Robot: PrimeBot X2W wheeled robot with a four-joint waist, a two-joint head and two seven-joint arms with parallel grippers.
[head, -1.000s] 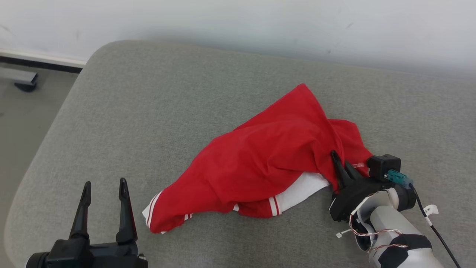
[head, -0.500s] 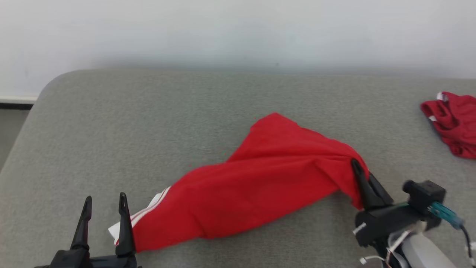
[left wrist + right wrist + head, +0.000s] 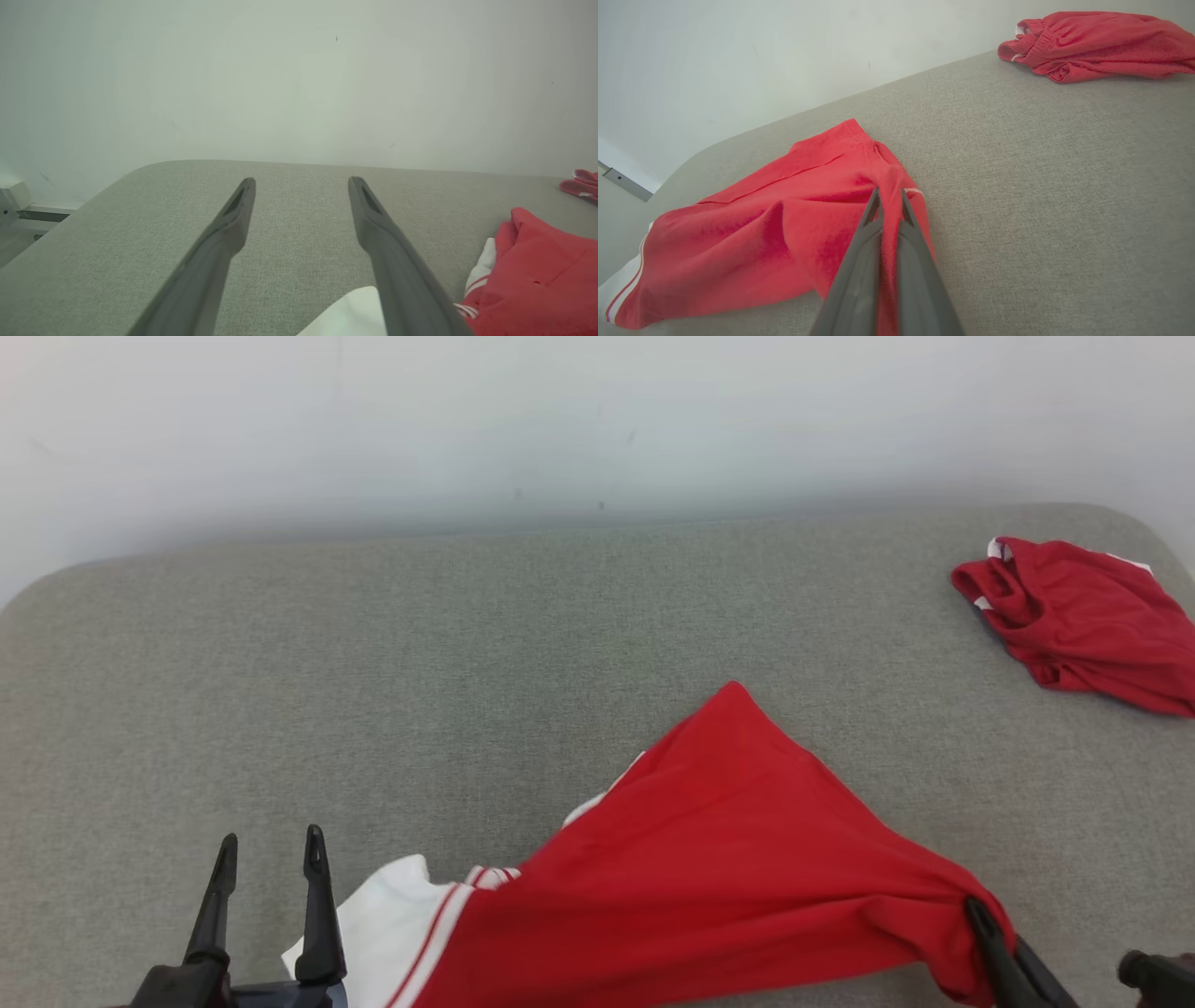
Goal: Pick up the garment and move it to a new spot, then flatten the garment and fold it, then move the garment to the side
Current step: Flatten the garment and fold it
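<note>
A red garment point(image 3: 709, 877) with white panels and white stripes lies stretched across the grey cushioned surface point(image 3: 467, 635), from bottom left to bottom right of the head view. My right gripper point(image 3: 980, 910) is shut on its right edge, a fold of red cloth pinched between the fingers; the right wrist view shows the same garment point(image 3: 775, 238) trailing away from that gripper point(image 3: 888, 198). My left gripper point(image 3: 271, 847) stands open at the lower left, just left of the garment's white corner point(image 3: 378, 919). That white corner point(image 3: 350, 315) lies between its fingers point(image 3: 233, 224) at the bottom of the left wrist view.
A second red garment point(image 3: 1074, 621) lies bunched at the far right of the surface, also seen as a heap point(image 3: 1092, 42) in the right wrist view. A pale wall point(image 3: 560, 420) rises behind the surface. The surface's rounded left corner point(image 3: 140, 170) drops to the floor.
The head camera has swung right, bringing the second garment into view. My right gripper has dragged the red garment rightward and stretched it out; its white corner now lies by my left gripper.
</note>
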